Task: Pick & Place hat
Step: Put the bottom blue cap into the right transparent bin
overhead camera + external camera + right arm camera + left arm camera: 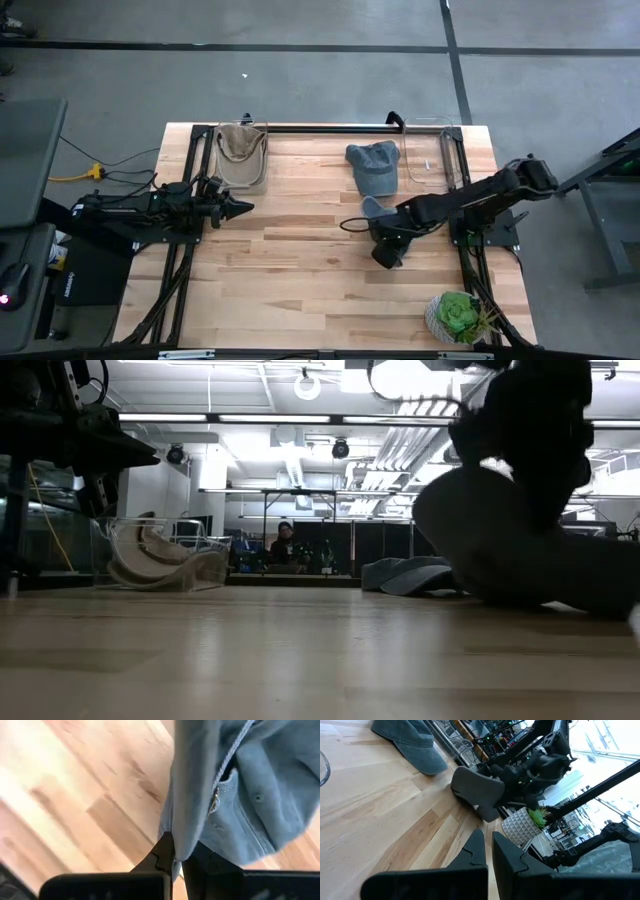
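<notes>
— Two blue caps are being seen; which is being gripped?
— One cap is being pinched by its edge in the right gripper; the other cap is lying just beyond it.
— And the left gripper?
— Its fingers are being held nearly closed, empty.

Soft grey cloth hat with visible stitching hangs over pale, smooth wood table.

wooden table bears caps, bins, potted plant.
</notes>
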`<state>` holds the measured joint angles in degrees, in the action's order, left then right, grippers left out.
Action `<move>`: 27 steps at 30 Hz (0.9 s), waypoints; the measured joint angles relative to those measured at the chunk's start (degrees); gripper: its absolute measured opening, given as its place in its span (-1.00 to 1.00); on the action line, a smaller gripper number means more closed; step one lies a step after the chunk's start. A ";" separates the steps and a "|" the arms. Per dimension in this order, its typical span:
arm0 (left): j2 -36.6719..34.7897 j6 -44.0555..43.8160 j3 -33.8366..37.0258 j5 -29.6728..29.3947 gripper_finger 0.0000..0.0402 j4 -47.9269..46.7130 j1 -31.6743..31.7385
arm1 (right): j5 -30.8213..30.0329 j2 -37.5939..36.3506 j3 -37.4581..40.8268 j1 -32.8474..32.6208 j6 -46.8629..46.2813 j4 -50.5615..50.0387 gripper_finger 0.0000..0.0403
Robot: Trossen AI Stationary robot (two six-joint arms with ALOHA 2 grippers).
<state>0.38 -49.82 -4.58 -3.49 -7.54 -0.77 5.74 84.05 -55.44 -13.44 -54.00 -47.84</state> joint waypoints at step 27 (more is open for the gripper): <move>0.00 -0.02 0.02 0.00 -1.00 0.01 0.02 | -12.20 -10.73 0.00 -3.62 -3.66 5.82 -0.95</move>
<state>0.38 -49.84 -4.56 -3.49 -7.53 -0.75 -6.46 73.33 -55.44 -17.06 -57.66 -42.02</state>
